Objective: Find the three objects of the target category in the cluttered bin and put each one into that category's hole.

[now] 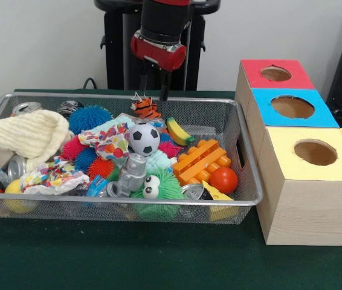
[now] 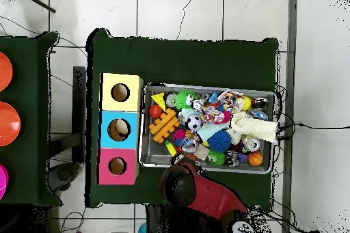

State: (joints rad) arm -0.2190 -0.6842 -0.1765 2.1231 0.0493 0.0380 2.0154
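Note:
A wire mesh bin (image 1: 248, 158) holds a heap of toys: a small tiger figure (image 1: 146, 108) at the far rim, a soccer ball (image 1: 143, 138), a banana (image 1: 179, 131), an orange brick block (image 1: 199, 161), a red ball (image 1: 223, 180), a grey robot (image 1: 133, 173) and several spiky balls. My gripper (image 1: 153, 90) hangs just above the tiger, fingers apart and open, with nothing between them. To the right stands a wooden box with a red hole (image 1: 275, 74), a blue hole (image 1: 292, 107) and a yellow hole (image 1: 315, 152). In the overhead view the red arm (image 2: 195, 189) covers the gripper.
A cream knitted cloth (image 1: 29, 134) and several cans (image 1: 27, 108) lie at the bin's left end. A patterned cloth (image 1: 107, 140) lies mid-bin. The bin (image 2: 145, 124) stands right against the box (image 2: 104, 129) on green felt. Orange discs (image 2: 7, 122) sit on a side table.

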